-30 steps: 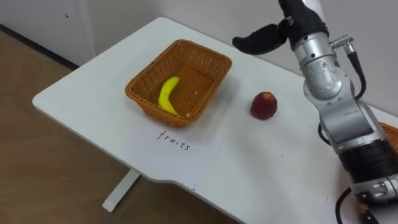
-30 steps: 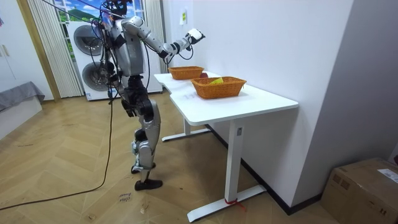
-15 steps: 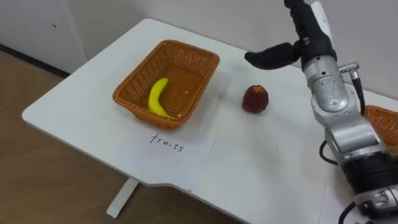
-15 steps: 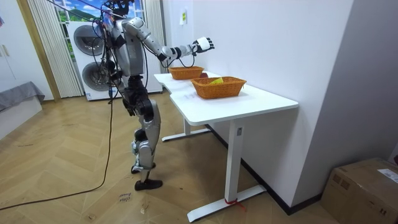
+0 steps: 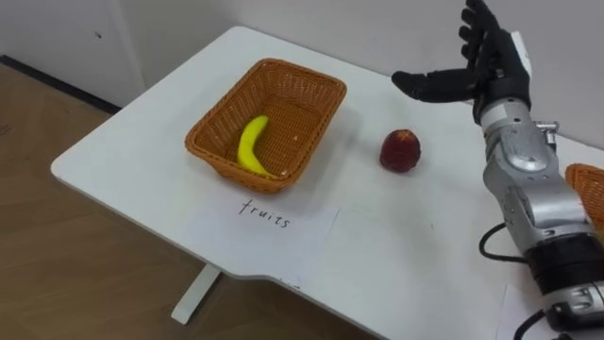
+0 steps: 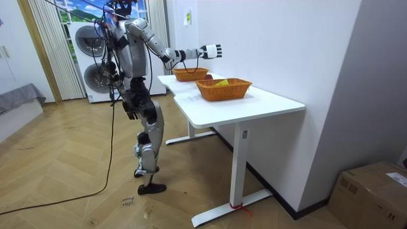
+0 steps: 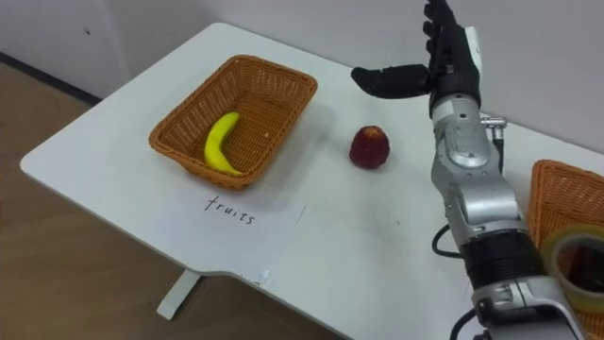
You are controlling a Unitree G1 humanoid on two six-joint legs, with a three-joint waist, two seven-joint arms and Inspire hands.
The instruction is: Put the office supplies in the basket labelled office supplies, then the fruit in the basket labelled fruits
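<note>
The banana (image 5: 250, 144) is in the fruit basket (image 5: 293, 80), but the apple (image 5: 400, 150) sits loose on the tabletop (image 5: 396, 246) beside it. The right hand (image 5: 486, 68) hovers just beyond the apple, fingers spread and empty.

The 2 eye views look down from the robot's head, close over the table (image 5: 396, 255), sharing the left basket (image 5: 222, 159) (slightly offset). The room view stands well off, beyond the table's end.

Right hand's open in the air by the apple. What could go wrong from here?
1. The apple sits loose on the table; a glancing touch from the open right hand may roll it away.
2. On the carry across, the hand may clip the fruit basket and shift it.
</note>
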